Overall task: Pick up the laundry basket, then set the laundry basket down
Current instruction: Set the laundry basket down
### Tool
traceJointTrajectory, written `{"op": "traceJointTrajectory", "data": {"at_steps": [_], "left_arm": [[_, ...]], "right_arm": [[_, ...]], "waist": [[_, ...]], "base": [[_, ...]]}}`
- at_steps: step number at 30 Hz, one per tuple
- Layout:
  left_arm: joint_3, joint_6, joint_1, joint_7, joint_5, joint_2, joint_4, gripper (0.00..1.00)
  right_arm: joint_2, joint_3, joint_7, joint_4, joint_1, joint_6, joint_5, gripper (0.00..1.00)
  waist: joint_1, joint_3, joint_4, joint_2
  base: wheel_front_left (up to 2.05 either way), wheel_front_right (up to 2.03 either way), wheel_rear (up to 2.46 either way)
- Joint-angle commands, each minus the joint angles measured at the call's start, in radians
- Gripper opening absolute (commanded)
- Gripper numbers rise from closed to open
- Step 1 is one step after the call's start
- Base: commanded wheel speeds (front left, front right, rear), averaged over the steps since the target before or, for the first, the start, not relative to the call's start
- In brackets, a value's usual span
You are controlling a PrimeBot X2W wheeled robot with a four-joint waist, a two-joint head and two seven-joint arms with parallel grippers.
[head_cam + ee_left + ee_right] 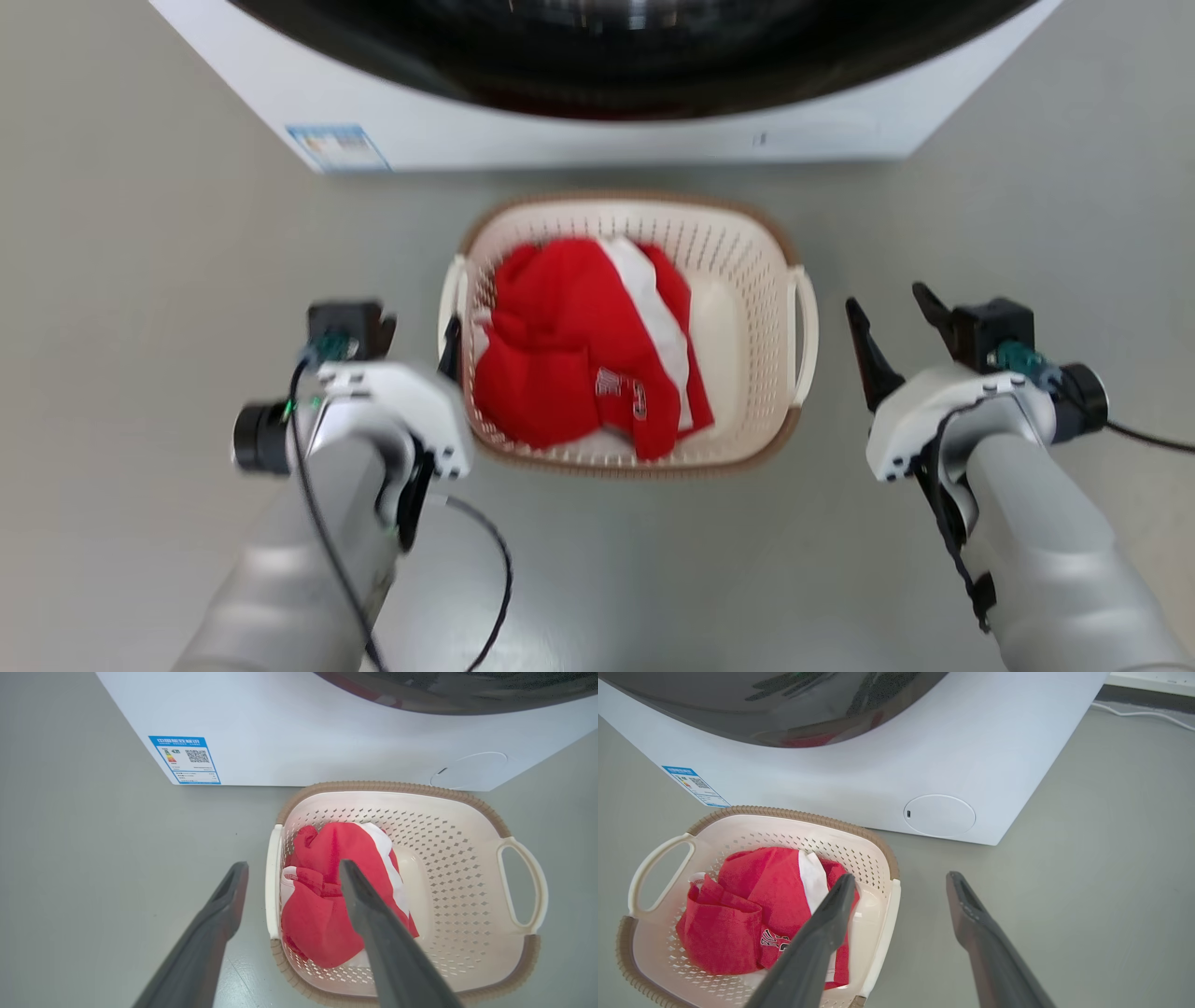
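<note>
The laundry basket, cream with a brown rim, stands on the grey floor in front of the washing machine and holds a red and white garment. My left gripper is open at the basket's left side. In the left wrist view my left gripper straddles the white left handle, one finger over the garment, the other outside. My right gripper is open, a little to the right of the right handle. The right wrist view has my right gripper over that handle of the basket.
The white washing machine with its dark door stands just behind the basket, a blue label at its lower left corner. Bare grey floor lies on both sides of the basket. A white cable runs along the floor beyond the machine.
</note>
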Motion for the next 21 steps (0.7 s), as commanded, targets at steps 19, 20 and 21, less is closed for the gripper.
{"op": "traceJointTrajectory", "data": {"at_steps": [19, 20, 21], "left_arm": [[0.331, -0.018, 0.422, -0.006, 0.125, 0.121, -0.372, 1.0], [0.34, -0.018, 0.442, -0.006, 0.14, 0.124, -0.393, 1.0], [0.349, -0.018, 0.462, -0.006, 0.152, 0.125, -0.414, 1.0]], "right_arm": [[-0.052, 0.002, -0.006, -0.249, 0.262, 0.006, -0.017, 1.0], [-0.054, 0.0, -0.006, -0.268, 0.278, 0.006, -0.012, 1.0], [-0.057, -0.004, -0.006, -0.288, 0.295, 0.006, -0.006, 1.0]], "waist": [[-0.0001, -0.384, -0.038, 0.0], [-0.0001, -0.396, -0.04, 0.0], [-0.0001, -0.409, -0.042, 0.0]], "base": [[0.0, 0.0, 0.0], [0.0, 0.0, 0.0], [0.0, 0.0, 0.0]]}}
